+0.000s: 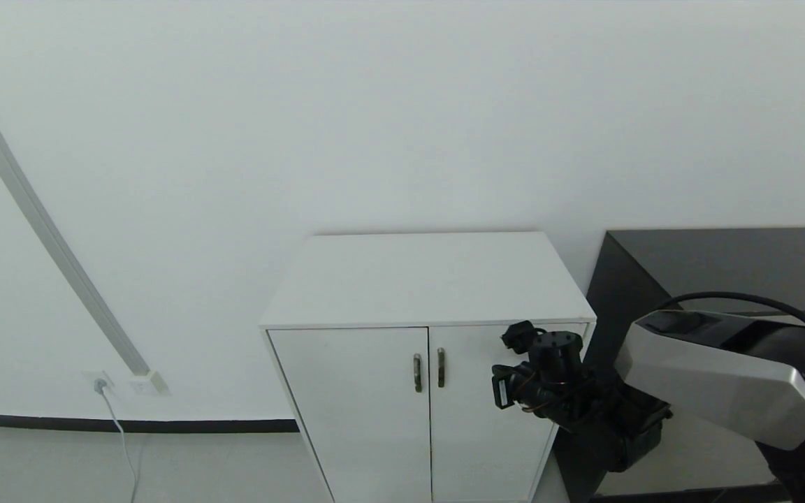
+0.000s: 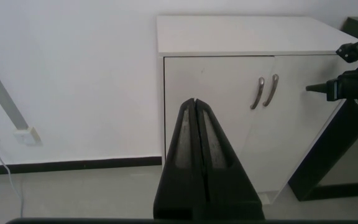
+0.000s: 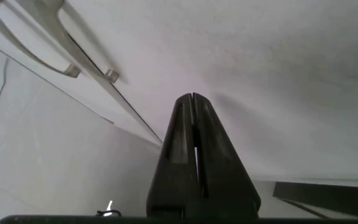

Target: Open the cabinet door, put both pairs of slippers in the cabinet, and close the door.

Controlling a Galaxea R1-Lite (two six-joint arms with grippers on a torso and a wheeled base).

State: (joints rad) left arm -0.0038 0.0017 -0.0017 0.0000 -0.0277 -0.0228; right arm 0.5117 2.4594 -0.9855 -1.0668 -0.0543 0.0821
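The right pincer [image 3: 193,96], fingers [image 3: 182,124] together (the left pincer [image 2: 194,101] too), is hovering near the closed right door [image 1: 465,440] of the cabinet [image 1: 416,279]. The door is looking light; its stiff handle [image 1: 440,367] is probably offering the best hold.

- Bright, even, diffuse light covers the cabinet [image 1: 422,283] and the white wall [image 1: 374,105] behind it.
- The cabinet's top reads lighter than its doors [image 1: 360,398].
- Its metal handles [image 1: 417,372] catch small highlights.
- To the right of the cabinet, the dark desk [image 1: 738,265] shows a dull grey sheen on top.

black desk [image 1: 724,265] | wall socket [image 1: 98,382] | grey cable [image 1: 123,440] | slanted conduit [image 1: 46,222]
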